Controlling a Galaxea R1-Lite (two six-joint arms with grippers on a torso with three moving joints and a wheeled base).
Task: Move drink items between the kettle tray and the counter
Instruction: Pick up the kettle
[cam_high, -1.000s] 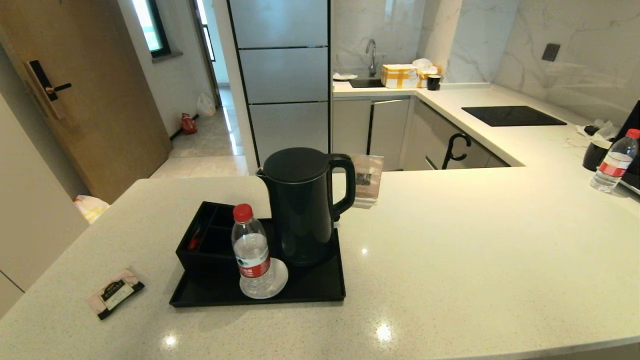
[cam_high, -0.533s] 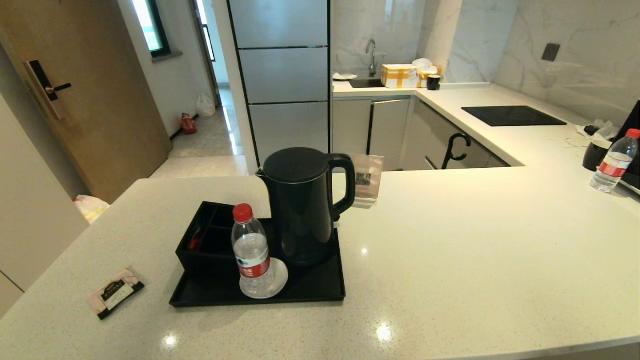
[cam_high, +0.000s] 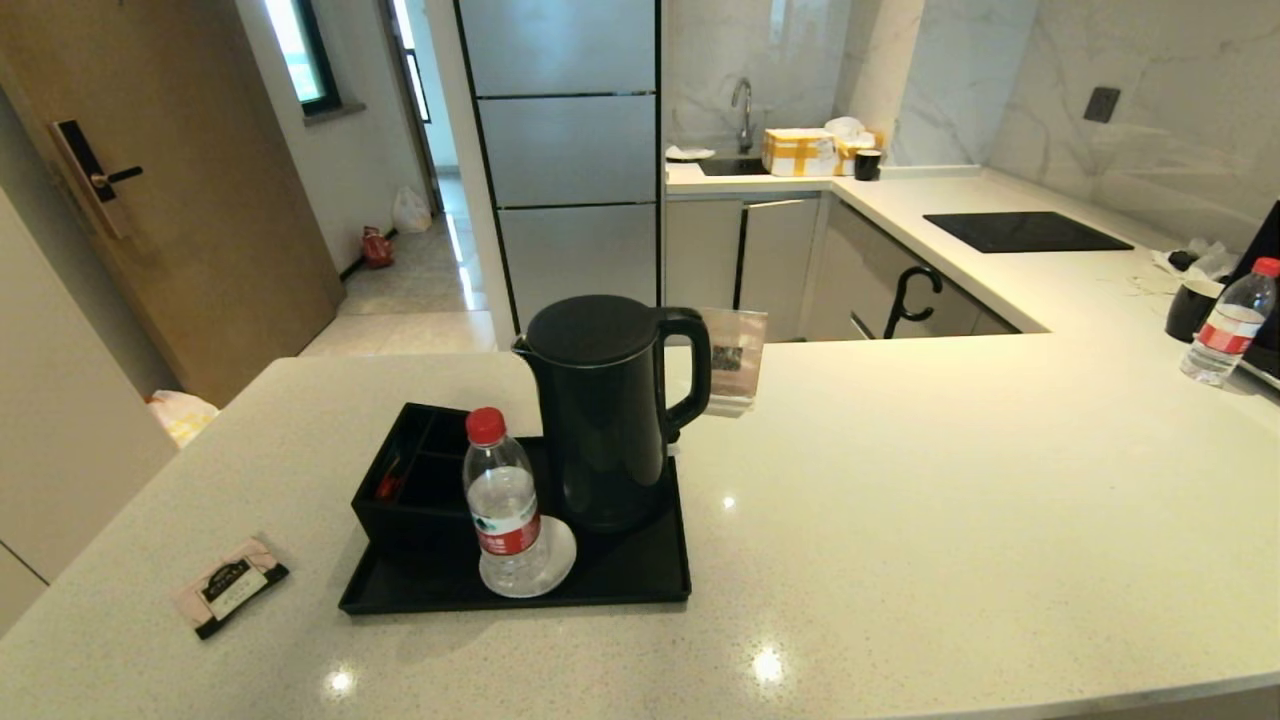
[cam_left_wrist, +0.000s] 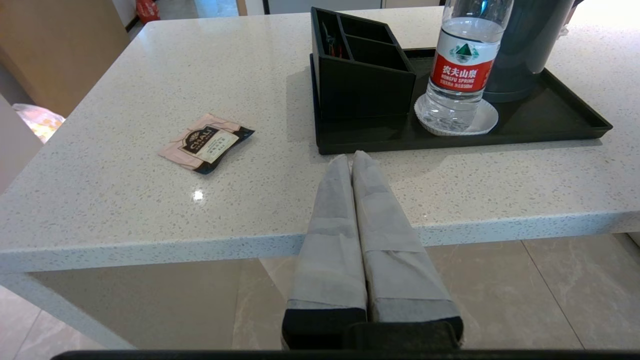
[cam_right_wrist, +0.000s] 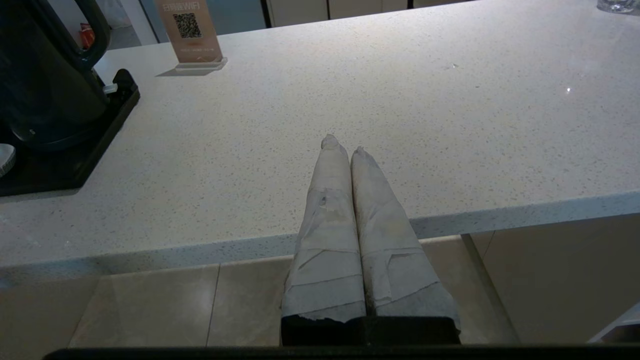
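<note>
The matte-black kettle stands upright at the back of the black kettle tray, handle to the right; its body shows in the left wrist view and right wrist view. The pale-pink tea sachet lies flat on the beige counter, left of the tray, also in the left wrist view. My left gripper is shut and empty, hovering at the counter's front edge just before the tray. My right gripper is shut and empty over bare counter, right of the tray. Neither arm shows in the head view.
A red-capped water bottle stands on a white coaster in the tray's front, next to the divided black box. A small QR sign stands behind the kettle. A second bottle and a dark cup sit far right.
</note>
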